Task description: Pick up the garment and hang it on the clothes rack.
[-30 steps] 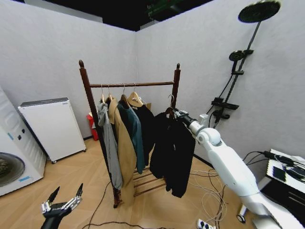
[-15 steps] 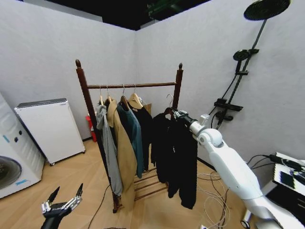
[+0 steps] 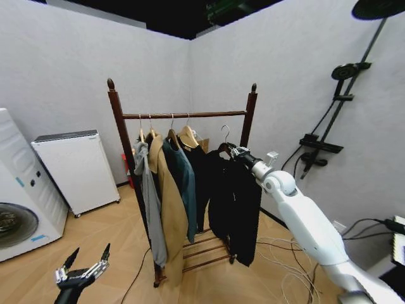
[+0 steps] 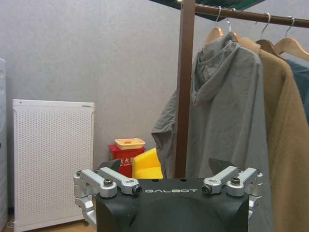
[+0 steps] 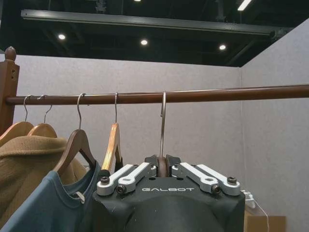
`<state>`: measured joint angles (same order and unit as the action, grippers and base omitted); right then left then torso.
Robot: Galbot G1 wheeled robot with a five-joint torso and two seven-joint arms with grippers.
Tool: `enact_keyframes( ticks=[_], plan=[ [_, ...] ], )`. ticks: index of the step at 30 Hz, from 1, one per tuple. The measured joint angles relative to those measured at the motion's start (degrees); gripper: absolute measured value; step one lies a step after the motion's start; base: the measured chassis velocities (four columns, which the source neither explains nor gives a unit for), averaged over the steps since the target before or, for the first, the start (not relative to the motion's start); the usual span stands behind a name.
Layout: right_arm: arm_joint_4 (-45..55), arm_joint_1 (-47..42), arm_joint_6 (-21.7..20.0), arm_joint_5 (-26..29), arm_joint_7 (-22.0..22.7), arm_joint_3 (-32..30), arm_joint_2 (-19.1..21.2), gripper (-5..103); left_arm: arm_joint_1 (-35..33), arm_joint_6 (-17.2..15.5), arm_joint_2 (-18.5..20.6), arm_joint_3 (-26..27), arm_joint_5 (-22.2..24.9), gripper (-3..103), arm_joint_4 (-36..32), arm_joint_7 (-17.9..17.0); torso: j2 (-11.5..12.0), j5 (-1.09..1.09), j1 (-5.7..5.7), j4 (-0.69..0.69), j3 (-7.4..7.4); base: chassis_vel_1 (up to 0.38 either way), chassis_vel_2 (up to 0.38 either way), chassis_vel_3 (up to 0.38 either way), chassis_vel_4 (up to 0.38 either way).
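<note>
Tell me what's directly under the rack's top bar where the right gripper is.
The black jacket's hanger hook rises from the right gripper toward the bar; whether it's over the bar is hidden.

right arm raised, tool (image 3: 235, 151) clamped | left tool (image 3: 85, 265) lower, fingers spread

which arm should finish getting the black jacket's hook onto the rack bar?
Right. The right gripper is shut on the garment's hanger, its hook raised beside the clothes rack's top bar. The left gripper is open, level with the hanging garments, away from the bar.
</note>
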<state>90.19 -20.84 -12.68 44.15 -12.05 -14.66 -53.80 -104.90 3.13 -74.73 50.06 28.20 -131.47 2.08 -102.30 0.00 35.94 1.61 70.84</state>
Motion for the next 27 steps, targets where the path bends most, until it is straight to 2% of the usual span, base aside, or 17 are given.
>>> enact_keyframes(
  ticks=[7, 9, 14, 20, 27],
  plan=[
    [3.3, -1.3, -0.5, 1.5, 0.9, -0.4, 0.2, 9, 0.0, 0.0, 0.0, 0.0, 0.0, 100, 0.0, 0.0, 0.0, 0.01, 0.00, 0.06, 0.00, -0.080, 0.092, 0.089, -0.091],
    [7.3, -1.9, -2.3, 2.2, 2.2, -1.2, 0.4, 9, 0.0, 0.0, 0.0, 0.0, 0.0, 100, 0.0, 0.0, 0.0, 0.01, 0.02, 0.07, 0.00, -0.061, 0.054, 0.051, -0.079],
    [8.3, 0.0, -3.2, 2.6, 3.5, -0.7, 0.6, 9, 0.0, 0.0, 0.0, 0.0, 0.0, 100, 0.0, 0.0, 0.0, 0.00, 0.01, 0.04, 0.00, -0.015, 0.022, 0.013, -0.014],
    [3.8, 7.6, -3.4, 2.7, 4.6, 4.5, -0.1, 9, 0.0, 0.0, 0.0, 0.0, 0.0, 100, 0.0, 0.0, 0.0, -0.01, -0.02, 0.04, -0.01, 0.000, 0.000, 0.000, 0.000],
    [-5.4, 15.1, -2.2, 0.6, 4.9, 10.5, -3.2, 9, 0.0, 0.0, 0.0, 0.0, 0.0, 100, 0.0, 0.0, 0.0, 0.01, 0.00, 0.03, 0.00, 0.000, 0.000, 0.000, 0.000]
  ],
)
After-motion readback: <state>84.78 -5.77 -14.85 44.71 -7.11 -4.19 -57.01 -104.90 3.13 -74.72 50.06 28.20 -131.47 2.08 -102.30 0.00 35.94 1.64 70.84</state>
